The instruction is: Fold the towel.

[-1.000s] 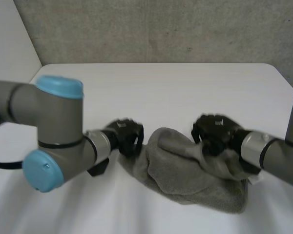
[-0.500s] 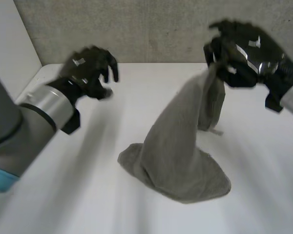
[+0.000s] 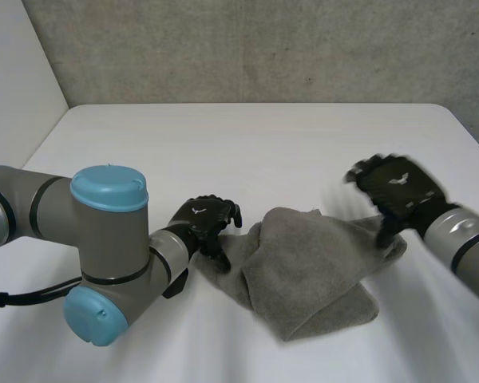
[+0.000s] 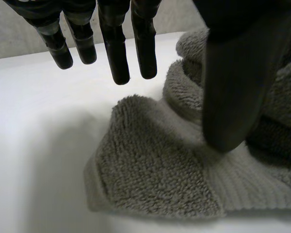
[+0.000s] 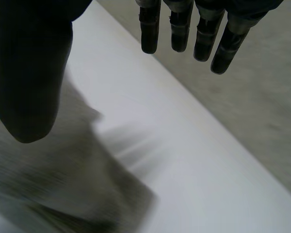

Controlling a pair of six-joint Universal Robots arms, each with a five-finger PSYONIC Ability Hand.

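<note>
Fingers (image 5: 177, 29) spread wide on our right hand (image 3: 395, 187), left hand (image 3: 206, 225) relaxed too. We've dropped the towel (image 3: 311, 271) lower centre, crumpled, fold unstarted.

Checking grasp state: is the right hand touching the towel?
Cannot tell. Right wrist view: the right hand holds its fingers straight over the table, but its thumb overlaps the towel; neither gap nor contact is plain.

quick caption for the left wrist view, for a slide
Left hand open over a rumpled corner of the grey towel on the white table.
</note>
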